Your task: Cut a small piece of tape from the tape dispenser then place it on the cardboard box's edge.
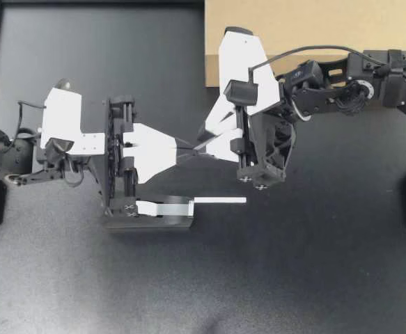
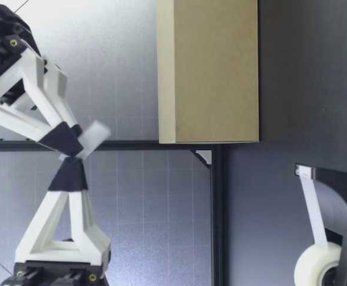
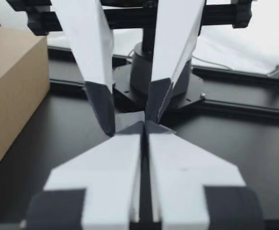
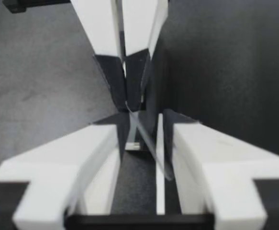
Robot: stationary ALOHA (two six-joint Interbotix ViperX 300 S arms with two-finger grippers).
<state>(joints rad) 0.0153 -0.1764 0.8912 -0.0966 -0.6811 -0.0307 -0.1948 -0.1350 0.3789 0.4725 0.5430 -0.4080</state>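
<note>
Above and beyond the dispenser (image 1: pixel 149 214), left gripper (image 1: pixel 187 148) jaws pinch the tape (image 4: pixel 146 139); right gripper (image 1: pixel 201 142) jaws stand narrowly apart around it.

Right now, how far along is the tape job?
Cutting looks done: a loose tape piece hangs clear of the tape dispenser. In hand: my left pincer is shut on one end, mid-air, and the strip runs between the open fingers of my right pincer. Left: carrying it to the cardboard box and sticking it on the edge; no tape shows there yet.
</note>
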